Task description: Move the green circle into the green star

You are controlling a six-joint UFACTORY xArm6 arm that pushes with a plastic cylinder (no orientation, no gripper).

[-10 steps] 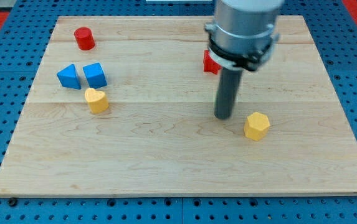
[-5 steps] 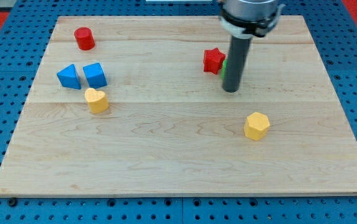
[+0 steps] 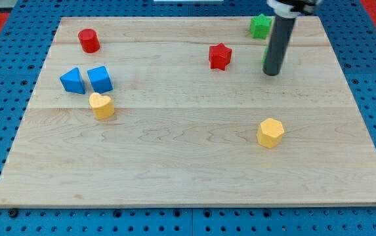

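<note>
Green circle [image 3: 266, 58]: almost wholly hidden behind my rod, only a thin green sliver showing at the rod's left edge, in the board's upper right region; shape cannot be confirmed from this sliver. My tip [image 3: 272, 73] rests on the wooden board [image 3: 188, 164] just below that sliver, apparently touching it or nearly so; exact contact cannot be told. The rod is bare and holds nothing. Green star [image 3: 260, 26] sits near the view's top edge, just above and slightly left of the rod, apart from the sliver. Red star [image 3: 220, 56] lies left of the tip. Yellow hexagon [image 3: 270, 132] lies well below the tip. Far left: red cylinder [image 3: 88, 40], two blue blocks [image 3: 86, 80] side by side, yellow heart [image 3: 101, 105] beneath them.
</note>
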